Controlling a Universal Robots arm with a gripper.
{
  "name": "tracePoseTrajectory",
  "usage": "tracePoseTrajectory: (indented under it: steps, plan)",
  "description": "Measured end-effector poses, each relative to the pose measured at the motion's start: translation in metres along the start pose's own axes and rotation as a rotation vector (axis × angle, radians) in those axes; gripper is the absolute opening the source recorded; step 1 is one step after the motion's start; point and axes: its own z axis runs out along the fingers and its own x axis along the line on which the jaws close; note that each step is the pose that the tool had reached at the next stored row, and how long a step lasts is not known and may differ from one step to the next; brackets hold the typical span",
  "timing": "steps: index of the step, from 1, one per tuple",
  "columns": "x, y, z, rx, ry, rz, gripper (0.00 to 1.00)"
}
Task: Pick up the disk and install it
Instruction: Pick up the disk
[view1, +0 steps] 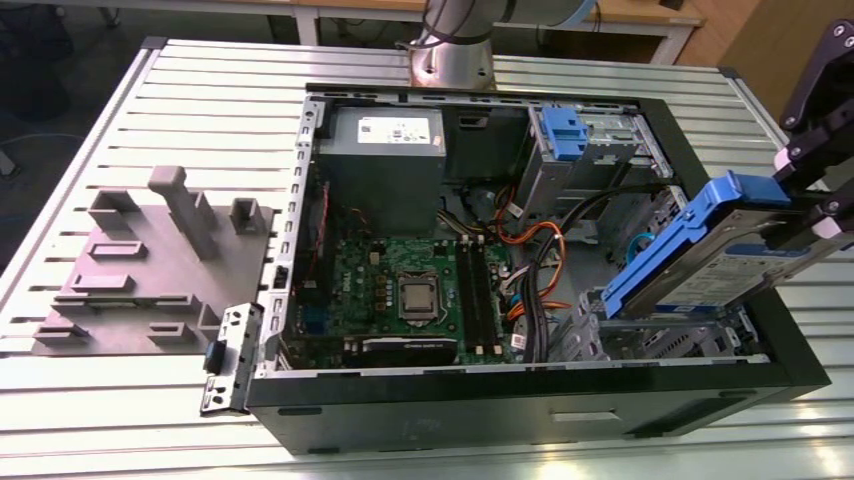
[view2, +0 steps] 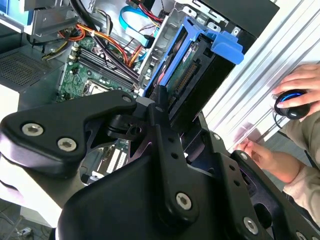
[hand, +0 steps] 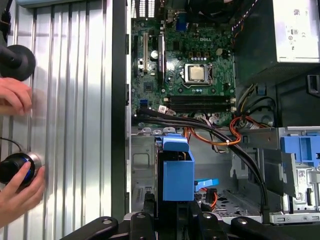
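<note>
Where the gripper (view1: 805, 205) clamps one end of the disk (view1: 701, 255), we find the disk held tilted above the drive bay (view1: 661, 335), at the exterior view's right of the open computer case (view1: 534, 400). We note the motherboard (view1: 400, 290) inside the case, which lies on the desk (view1: 200, 110). In the first wrist view, a person's hand (hand: 17, 192) rests on a round knob (hand: 17, 167).

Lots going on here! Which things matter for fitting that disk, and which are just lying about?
Job: disk clamped in the jaws; open computer case beneath it.
Just lying about: grey plastic fixture on the table; power-supply box; a person's hand on a knob.
</note>
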Motion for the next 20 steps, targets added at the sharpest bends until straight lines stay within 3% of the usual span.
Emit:
tracePoseTrajectory:
  steps: [13, 20]
  plan:
    - [-0.0006, 0.0057, 0.0025, 0.0088, 0.0004, -0.008, 0.35]
    - [-0.0059, 0.0064, 0.0042, 0.0099, 0.0001, -0.008, 0.35]
